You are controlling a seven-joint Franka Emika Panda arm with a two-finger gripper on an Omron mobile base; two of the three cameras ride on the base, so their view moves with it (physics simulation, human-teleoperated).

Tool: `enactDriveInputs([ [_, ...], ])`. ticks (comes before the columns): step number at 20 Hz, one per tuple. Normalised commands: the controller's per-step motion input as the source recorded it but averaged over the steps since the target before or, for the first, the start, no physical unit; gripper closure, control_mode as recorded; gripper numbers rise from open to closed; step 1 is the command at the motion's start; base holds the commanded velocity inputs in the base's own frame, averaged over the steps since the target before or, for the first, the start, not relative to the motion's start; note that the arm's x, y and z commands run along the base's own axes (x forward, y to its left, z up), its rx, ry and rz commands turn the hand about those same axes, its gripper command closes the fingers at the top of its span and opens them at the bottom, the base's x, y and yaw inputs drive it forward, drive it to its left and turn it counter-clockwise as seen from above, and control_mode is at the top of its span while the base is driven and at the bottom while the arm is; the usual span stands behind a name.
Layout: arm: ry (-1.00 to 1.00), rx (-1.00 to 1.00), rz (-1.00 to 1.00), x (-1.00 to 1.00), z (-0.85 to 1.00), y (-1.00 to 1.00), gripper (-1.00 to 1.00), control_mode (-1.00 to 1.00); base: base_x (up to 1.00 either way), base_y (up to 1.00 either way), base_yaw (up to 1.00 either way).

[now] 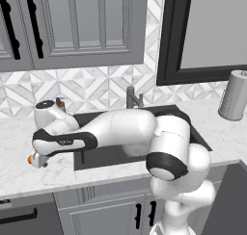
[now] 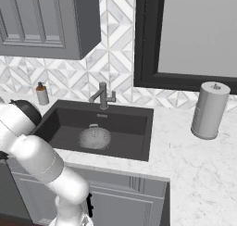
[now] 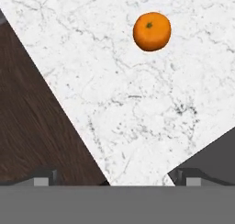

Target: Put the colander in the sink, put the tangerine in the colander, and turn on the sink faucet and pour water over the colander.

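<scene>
The colander, a round silver bowl full of small holes, sits on the floor of the dark sink, below the faucet. The tangerine lies on the white marble counter left of the sink, and a sliver of the tangerine peeks out beside my hand near the counter's front edge. My gripper hangs above the counter, open wide and holding nothing; in the hand view the fruit lies ahead of the fingertips and a little to the right. In the left base view my arm stretches across the sink and hides part of the colander.
A soap bottle stands at the back left of the sink. A paper towel roll stands on the counter at the right. Past the counter's front edge lies dark wood floor. Wall cabinets hang above the left counter.
</scene>
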Motion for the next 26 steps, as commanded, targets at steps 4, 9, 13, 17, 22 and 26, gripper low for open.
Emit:
enactDriveInputs([
  [4,0.00,-0.01,0.00,0.26,-0.28,0.34,-1.00,-1.00,0.00,0.00,0.00],
  [9,0.00,-0.05,0.00,0.18,-0.17,0.36,-1.00,-1.00,0.00,0.00,0.00],
  [13,0.03,-0.02,0.00,0.19,-0.05,0.12,-1.00,-1.00,0.00,0.00,0.00],
  [17,0.05,0.00,0.00,0.19,-0.13,0.02,-1.00,-1.00,0.00,0.00,0.00],
  [22,0.03,-0.01,0.00,0.15,-0.26,0.10,-1.00,-1.00,0.00,0.00,0.00],
  [26,0.02,-0.01,0.00,0.19,-0.34,0.16,-1.00,-1.00,0.00,0.00,0.00],
])
